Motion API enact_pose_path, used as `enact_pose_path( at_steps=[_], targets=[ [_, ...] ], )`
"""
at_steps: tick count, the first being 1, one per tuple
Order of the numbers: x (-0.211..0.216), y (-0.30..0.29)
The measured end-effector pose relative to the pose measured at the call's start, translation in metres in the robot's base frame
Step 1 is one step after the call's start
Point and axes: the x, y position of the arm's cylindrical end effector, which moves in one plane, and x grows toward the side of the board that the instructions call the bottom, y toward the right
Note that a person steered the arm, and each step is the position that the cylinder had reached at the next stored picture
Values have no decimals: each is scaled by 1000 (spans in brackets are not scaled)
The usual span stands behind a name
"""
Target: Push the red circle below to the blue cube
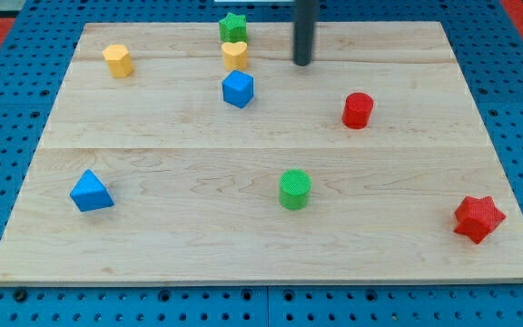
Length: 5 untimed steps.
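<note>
The red circle is a short cylinder right of the board's middle, in the upper half. The blue cube sits to its left, a little higher up. My tip is the lower end of a dark rod coming down from the view's top. It stands above and to the left of the red circle, apart from it, and to the right of the blue cube.
A yellow heart and a green star sit just above the blue cube. A yellow hexagon is at upper left, a blue triangle at lower left, a green cylinder at lower middle, a red star at lower right.
</note>
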Motion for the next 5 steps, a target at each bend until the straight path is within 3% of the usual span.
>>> enact_pose_path(
  at_steps=[1,3,5],
  targets=[
    [42,40],
    [98,14],
    [96,96]
  ],
)
